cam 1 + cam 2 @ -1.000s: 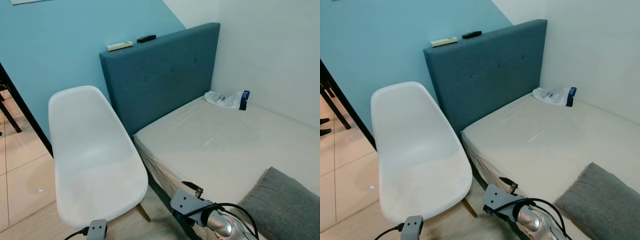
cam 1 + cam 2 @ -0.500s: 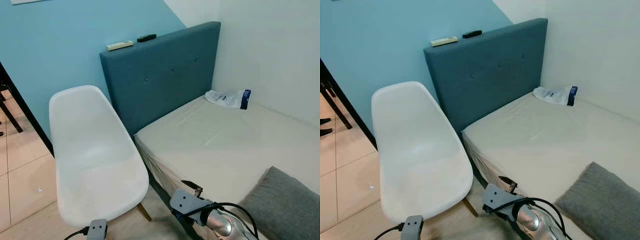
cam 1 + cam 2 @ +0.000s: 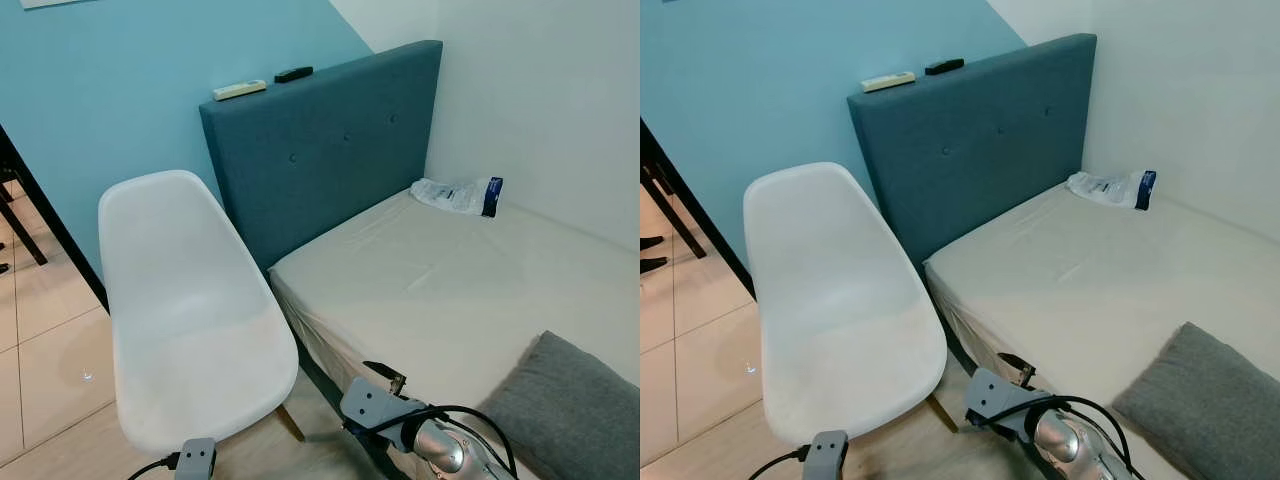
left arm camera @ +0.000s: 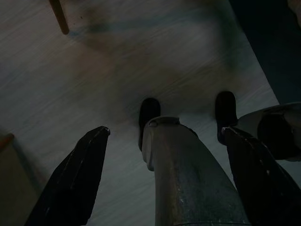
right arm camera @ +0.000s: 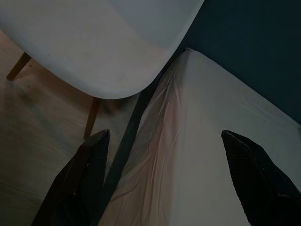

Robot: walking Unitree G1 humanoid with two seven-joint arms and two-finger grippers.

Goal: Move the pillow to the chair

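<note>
Grey pillow [image 3: 570, 410] flat at bed [image 3: 440, 290] near edge, long axis toward far corner, white chair [image 3: 185, 320] beside bed, L gripper [image 4: 162, 176] & R gripper [image 5: 169, 176] wide apart, empty.

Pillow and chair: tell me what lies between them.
Bare cream mattress and its near edge separate the grey pillow from the white chair; the right arm's wrist sits low in that gap, seen in both eye views.
</note>
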